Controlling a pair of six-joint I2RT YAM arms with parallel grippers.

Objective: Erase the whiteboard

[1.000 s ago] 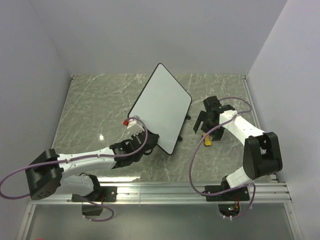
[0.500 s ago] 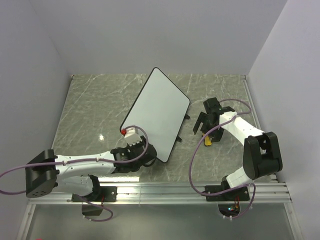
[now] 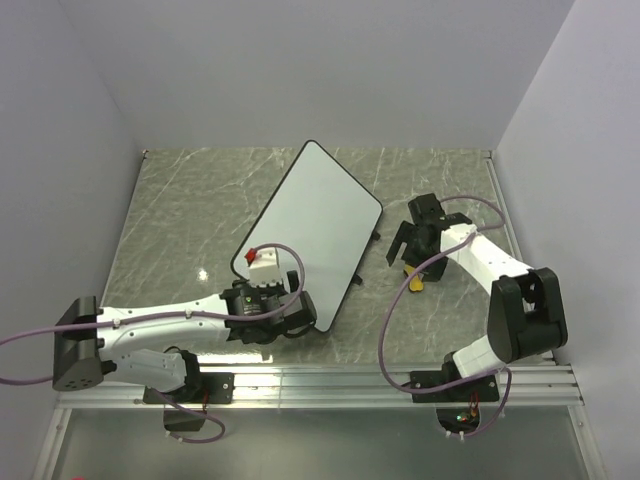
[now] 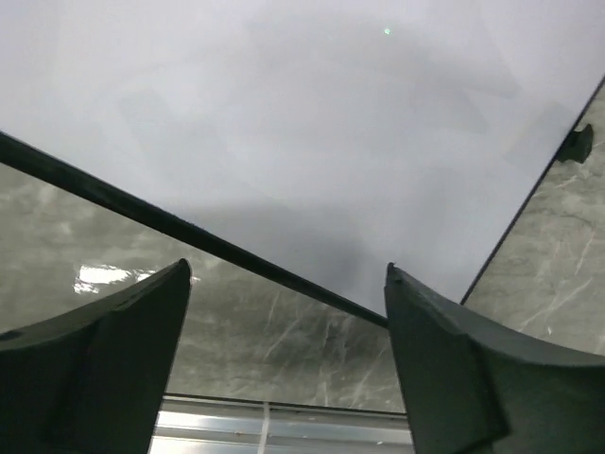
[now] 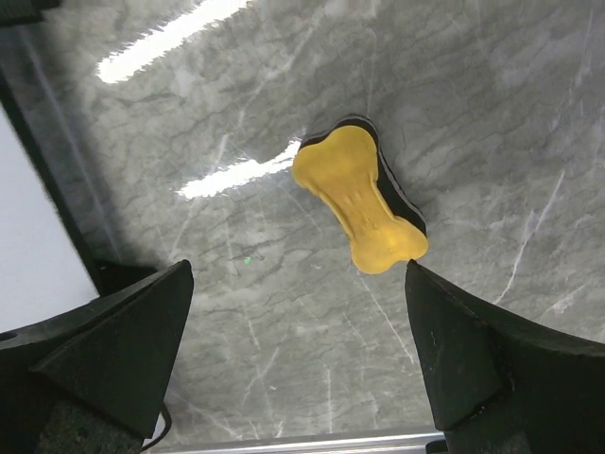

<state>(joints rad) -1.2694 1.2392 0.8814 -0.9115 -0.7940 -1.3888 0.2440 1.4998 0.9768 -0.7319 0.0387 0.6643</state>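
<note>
At the near edge of the grey marbled bench [image 3: 180, 220], a little left of the middle, I see the left fingers [image 4: 113, 350] standing wide apart. In the left wrist view the black rim of the board passes across the gap just beyond their tips. I cannot tell if they touch it.

The large thin white rectangular whiteboard with rounded corners and a narrow black rim [image 3: 315, 225] is in the middle of the bench. It lies diagonally. Its near corner is just beside the left fingers and its far corner points toward the far edge. Its glossy face looks plain white in both views. I cannot tell if it lies flat or is tilted.

Toward the right edge, the right fingers [image 5: 473, 359] are also spread wide, holding nothing. They hang above the small yellow bone-shaped eraser with a dark underside [image 5: 359, 194]. It lies on the bench, near the right long side of the whiteboard but apart from it.
</note>
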